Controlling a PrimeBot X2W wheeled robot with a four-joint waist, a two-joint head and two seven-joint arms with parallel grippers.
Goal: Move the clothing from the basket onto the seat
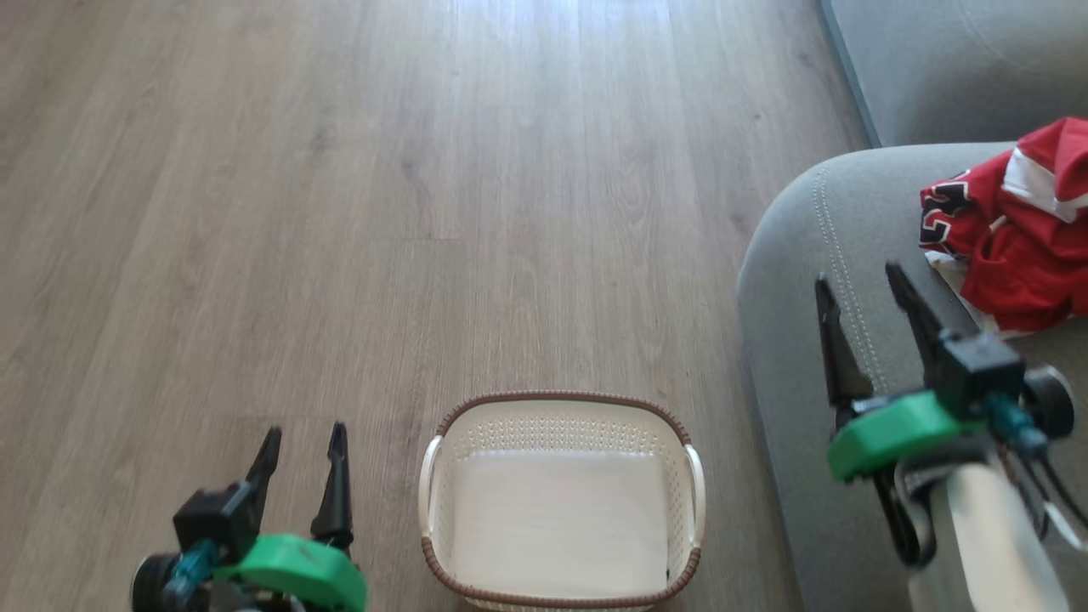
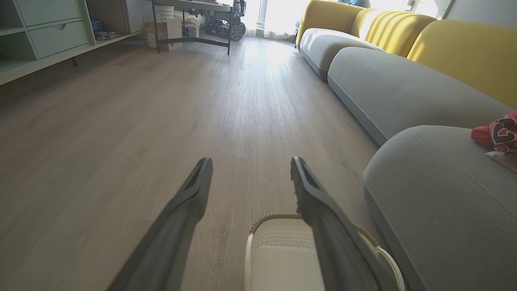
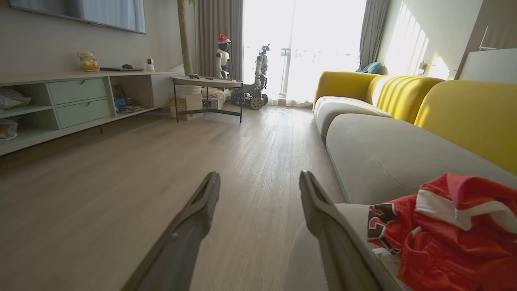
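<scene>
Lying on seat [image 1: 807, 340] just beside R tool [image 1: 857, 274], clothing [image 1: 1020, 238]; L tool [image 1: 305, 429] by basket [image 1: 561, 396]; both tools' fingers apart.

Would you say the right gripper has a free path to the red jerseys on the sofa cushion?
Probably yes. The right gripper is open over the seat, and the clothing lies just ahead and to its right, with nothing between them.

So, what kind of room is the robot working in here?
Most likely a home living room: a long sofa with grey seats and yellow backrests, a wall-mounted television above a low shelf unit.
</scene>
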